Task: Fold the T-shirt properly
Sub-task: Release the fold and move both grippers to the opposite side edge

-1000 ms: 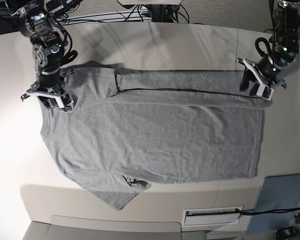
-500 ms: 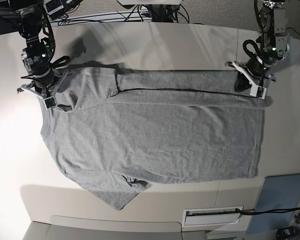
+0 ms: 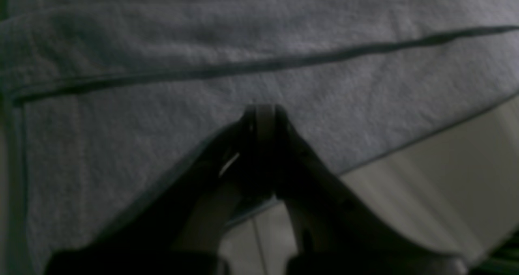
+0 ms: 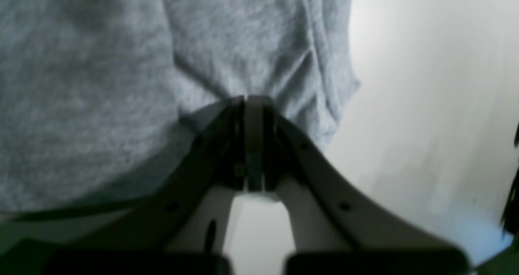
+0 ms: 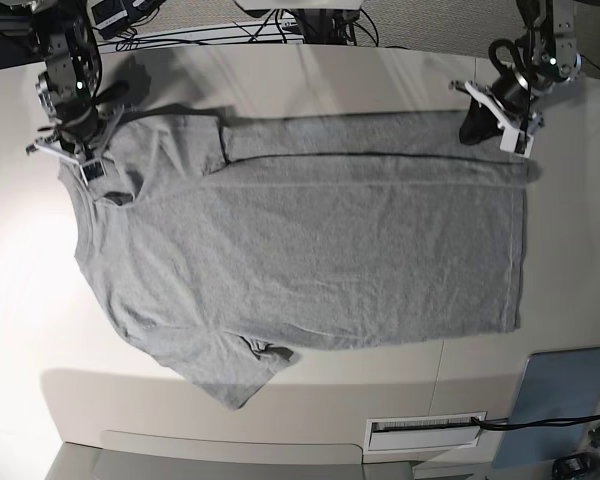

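The T-shirt point(image 5: 310, 250) sprawls across the pale bench point(image 5: 280, 80); left gripper point(image 5: 502, 130) and right gripper point(image 5: 88, 165) fingers pinch its far edge, cables point(image 5: 230, 30) behind.

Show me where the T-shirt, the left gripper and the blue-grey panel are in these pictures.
T-shirt point(image 5: 310, 260): base view, middle of the grey body.
left gripper point(image 3: 261, 110): left wrist view, tips of the closed fingers on the cloth.
blue-grey panel point(image 5: 565, 400): base view, middle of the flat panel.

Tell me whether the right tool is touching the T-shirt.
Touching. The right wrist view shows the right tool shut on a bunched fold of the T-shirt, the grey cloth puckering at its tip.
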Motion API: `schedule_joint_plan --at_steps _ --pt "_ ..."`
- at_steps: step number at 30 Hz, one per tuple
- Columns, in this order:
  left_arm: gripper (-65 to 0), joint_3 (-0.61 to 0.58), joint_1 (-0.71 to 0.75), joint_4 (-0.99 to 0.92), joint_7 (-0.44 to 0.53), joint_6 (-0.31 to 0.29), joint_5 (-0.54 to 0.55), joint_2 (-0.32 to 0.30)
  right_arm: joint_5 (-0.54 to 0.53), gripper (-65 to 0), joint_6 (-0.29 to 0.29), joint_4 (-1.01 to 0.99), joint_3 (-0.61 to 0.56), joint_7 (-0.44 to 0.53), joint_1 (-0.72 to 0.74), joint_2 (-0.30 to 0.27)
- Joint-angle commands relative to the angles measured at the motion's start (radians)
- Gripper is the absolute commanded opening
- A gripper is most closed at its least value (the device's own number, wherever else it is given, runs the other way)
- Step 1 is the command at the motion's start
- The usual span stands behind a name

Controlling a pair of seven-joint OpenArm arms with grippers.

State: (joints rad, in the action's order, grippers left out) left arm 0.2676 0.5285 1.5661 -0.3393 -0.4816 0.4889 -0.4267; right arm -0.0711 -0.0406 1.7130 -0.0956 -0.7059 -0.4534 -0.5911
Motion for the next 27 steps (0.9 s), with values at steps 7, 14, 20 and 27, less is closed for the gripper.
schedule_joint_plan --at_steps 7,14,20,27 --pt "-65.0 0.049 0.173 0.047 -0.103 -0.024 -0.057 -0.008 -0.006 -65.0 0.035 0.135 0.000 -0.045 -0.193 -0.027" --pt "-65.0 0.104 0.222 0.066 -0.093 -0.070 -0.057 -0.008 0.111 -65.0 0.111 0.219 0.000 -0.043 -0.331 -0.027" --pt "-65.0 0.130 0.201 0.069 -0.087 -0.071 -0.058 -0.009 0.177 -65.0 0.137 0.224 0.009 -0.045 -0.361 -0.027" --pt "-65.0 0.130 0.169 0.103 -0.084 -0.105 -0.033 -0.038 0.174 -65.0 0.143 0.228 0.113 -0.011 -0.361 -0.027"
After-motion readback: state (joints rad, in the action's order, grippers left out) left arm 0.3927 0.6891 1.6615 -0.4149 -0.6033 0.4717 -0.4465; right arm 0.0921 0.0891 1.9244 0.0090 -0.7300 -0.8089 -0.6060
